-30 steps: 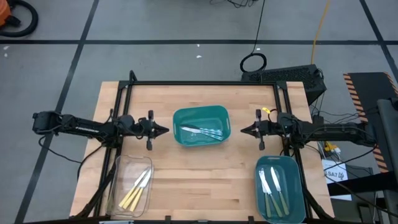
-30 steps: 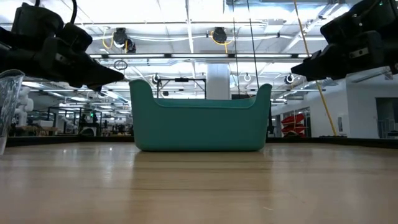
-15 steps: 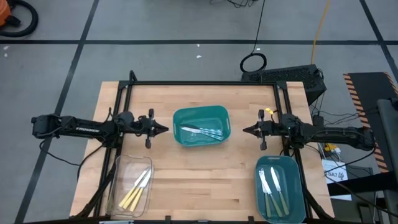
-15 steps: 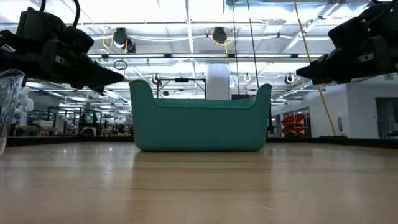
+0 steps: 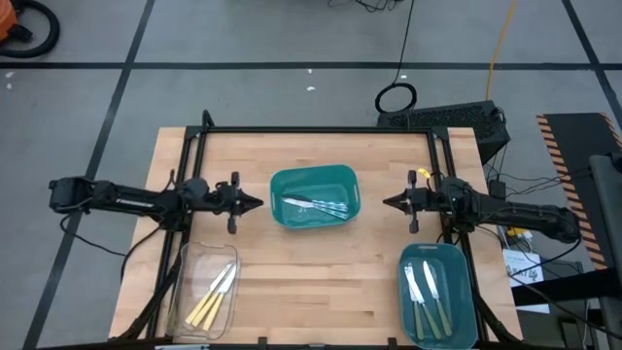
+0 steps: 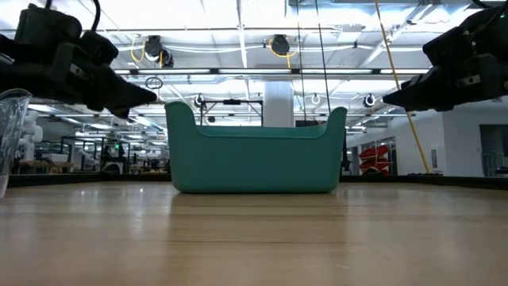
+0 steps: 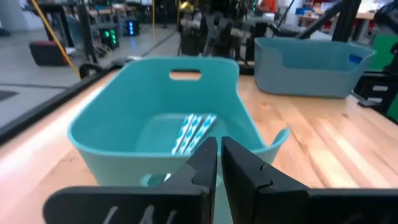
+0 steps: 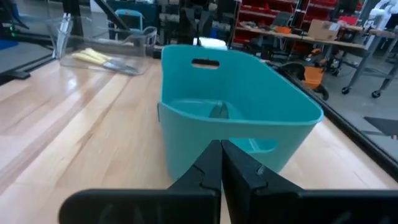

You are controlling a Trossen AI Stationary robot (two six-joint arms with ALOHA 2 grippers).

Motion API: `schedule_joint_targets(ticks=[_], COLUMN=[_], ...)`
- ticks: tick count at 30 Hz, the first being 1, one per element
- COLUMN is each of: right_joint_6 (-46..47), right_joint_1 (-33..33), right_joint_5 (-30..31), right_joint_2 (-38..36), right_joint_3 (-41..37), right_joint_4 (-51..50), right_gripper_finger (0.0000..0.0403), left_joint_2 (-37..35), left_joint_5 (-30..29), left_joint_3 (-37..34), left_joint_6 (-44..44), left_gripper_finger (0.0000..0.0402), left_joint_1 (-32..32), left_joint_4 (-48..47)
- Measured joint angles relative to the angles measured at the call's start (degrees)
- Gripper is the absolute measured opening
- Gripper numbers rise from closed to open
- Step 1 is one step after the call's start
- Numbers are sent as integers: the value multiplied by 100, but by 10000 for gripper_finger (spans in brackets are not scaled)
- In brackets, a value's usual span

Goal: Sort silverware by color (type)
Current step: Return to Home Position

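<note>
Silverware with blue-and-white handles lies on the floor of the teal bin at the table's middle, and shows in the left wrist view. Yellow-handled pieces lie in a clear container at the near left. Green-handled pieces lie in a blue-grey bin at the near right. My left gripper hovers level just left of the teal bin, shut and empty. My right gripper hovers level to the bin's right, shut and empty, a gap away from it.
A black metal frame runs along the table's far edge and down both sides. Bare wood lies between the teal bin and the two near containers. In the low view both grippers hang above the tabletop, at about the height of the bin's rim.
My right gripper has drawn back toward the table's right edge, away from the teal bin, sinking slightly and staying shut. The silverware and bins have not moved.
</note>
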Motion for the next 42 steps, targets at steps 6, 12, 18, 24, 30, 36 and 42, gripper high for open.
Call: schedule_joint_targets(ticks=[6, 12, 18, 24, 30, 36, 42], right_joint_6=[-110, -267, 115, 395, 352, 280, 235], right_joint_1=[0, 0, 90, 485, 941, 1244, 1263], right_joint_5=[12, 211, 468, 752, 1118, 1145, 1196], right_joint_2=[-404, -784, -1041, -1058, -1058, -1058, -1058], right_joint_3=[-4, -7, -13, -13, -13, -13, -15], right_joint_4=[-292, -409, -619, -752, -755, -770, -777], right_gripper_finger=[0, 0, 0, 0, 0, 0, 0], left_joint_2=[-642, -1316, -1834, -2295, -2626, -2725, -2762], left_joint_5=[-498, -748, -1090, -1392, -1668, -1792, -1792], left_joint_3=[0, 2, 2, 2, 2, 2, 2], left_joint_6=[130, 120, 101, 75, 55, 24, 33], left_gripper_finger=[30, 30, 30, 30, 30, 30, 30], left_joint_1=[-314, -431, -623, -716, -814, -873, -915], left_joint_4=[-430, -1107, -1717, -2178, -2511, -2716, -2921])
